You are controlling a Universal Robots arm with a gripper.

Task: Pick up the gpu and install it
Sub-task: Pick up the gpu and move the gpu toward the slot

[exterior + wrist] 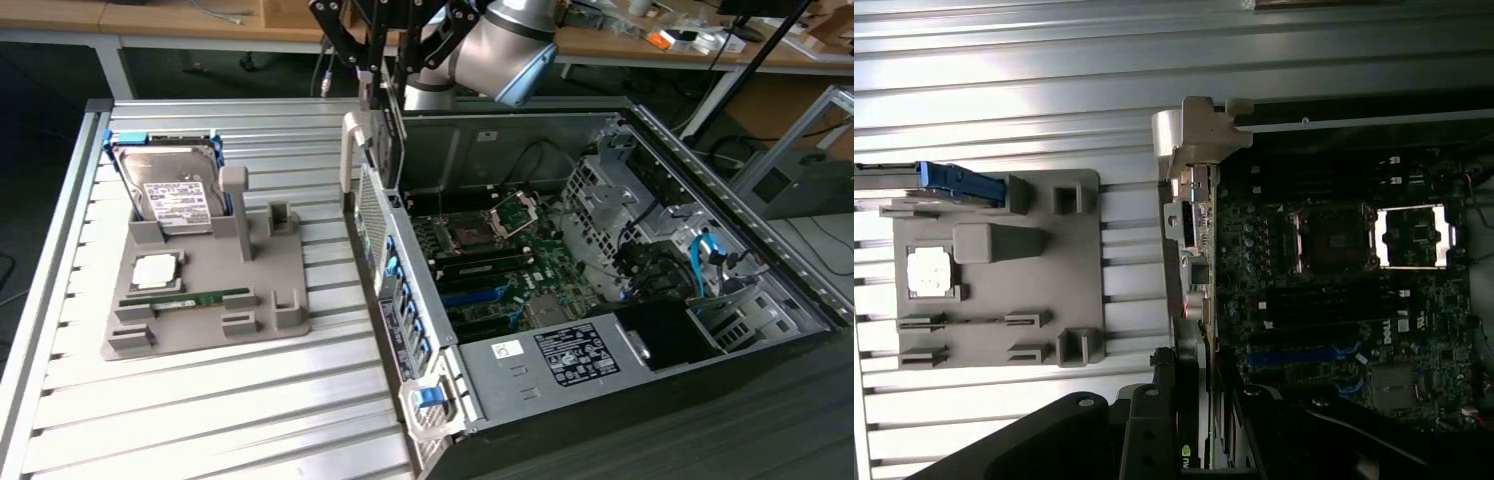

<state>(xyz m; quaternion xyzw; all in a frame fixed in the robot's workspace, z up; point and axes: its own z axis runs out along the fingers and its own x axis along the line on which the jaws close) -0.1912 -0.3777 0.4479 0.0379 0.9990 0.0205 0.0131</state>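
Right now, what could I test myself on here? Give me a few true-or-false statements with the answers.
1. The hard drive stands upright in the grey holder. True.
2. The computer case is closed up. False: its side is open and the motherboard shows.
3. The fingers grip the gpu. True.
4. The green memory stick sits inside the case. False: it lies on the grey holder, outside the case.
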